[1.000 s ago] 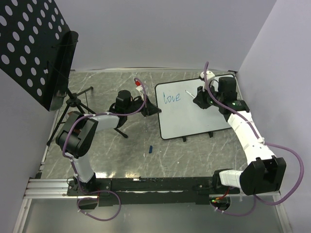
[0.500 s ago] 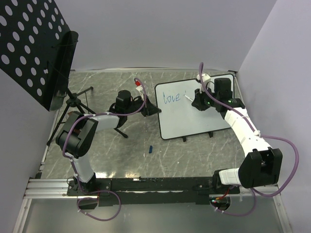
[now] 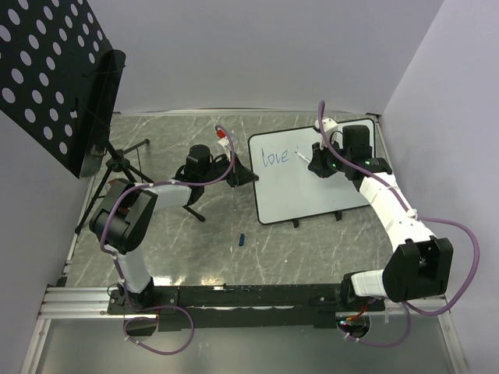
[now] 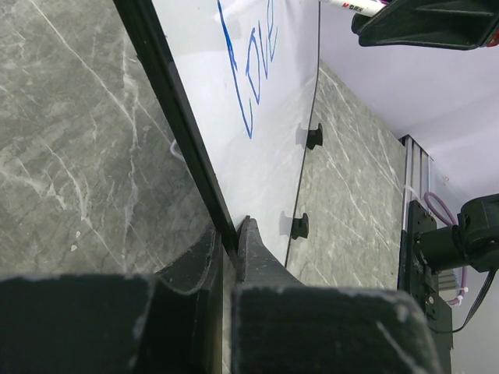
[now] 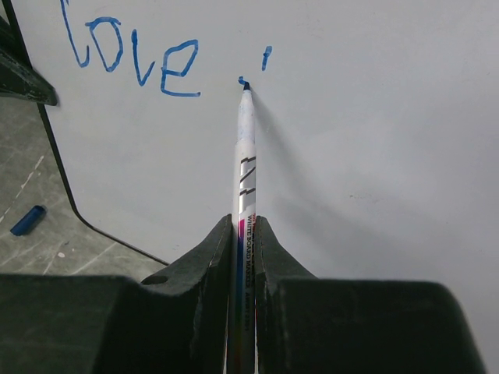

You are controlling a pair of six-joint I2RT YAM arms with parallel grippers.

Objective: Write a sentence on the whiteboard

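Since one second earlier, the right arm's wrist has dropped slightly, lowering the pen just right of the written word; over the last half second nothing shifts. Nearest the arm bases, a small blue cap lies alone on the grey marble-patterned table, well apart from both arms. Beyond it, the left gripper has its black fingers pressed together on the thin black rim of the glossy white rectangular whiteboard, at the board's left edge about midway along; the whiteboard lies on the table right of centre, raised on small black feet. Farther on, the right gripper pinches a slim white marker with a blue tip, tilted forward so that the tip touches the board; the sentence, in thin blue strokes, so far reads "love", with a short dash and a dot just right of it, the tip resting on the dot. Farthest left stands a black perforated panel, a black tripod stand just before it.
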